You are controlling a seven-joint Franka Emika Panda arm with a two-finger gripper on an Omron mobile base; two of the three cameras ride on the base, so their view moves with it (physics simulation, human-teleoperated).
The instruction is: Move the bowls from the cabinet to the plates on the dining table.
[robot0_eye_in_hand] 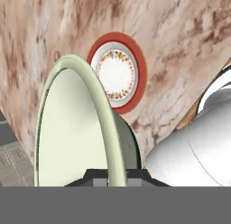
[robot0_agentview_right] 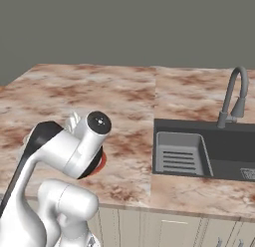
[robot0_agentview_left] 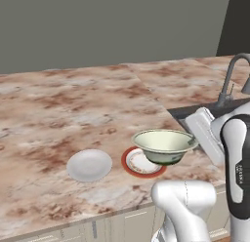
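Cream-white bowl (robot0_agentview_left: 165, 145) carried clear of the marbled dining table (robot0_agentview_left: 58, 114), hanging over the near-right edge of the red-rimmed plate (robot0_agentview_left: 141, 163); gripper (robot0_eye_in_hand: 116, 173) clamped on its rim. Shift it to plate centre, level it, lower before letting go. Plain white plate (robot0_agentview_left: 89, 165) sits just left of that plate. Forearm reaches in from the sink (robot0_agentview_left: 219, 109) side, elbow low.

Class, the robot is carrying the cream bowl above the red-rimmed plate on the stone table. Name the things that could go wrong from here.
1. The hand pinches the cream bowl only at its rim, so it could slip or tilt out.
2. The bowl hangs off-centre over the red-rimmed plate; released here, it may land on the plate's edge or on the table.
3. The plain white plate lies close by; a sideways swing could knock it.
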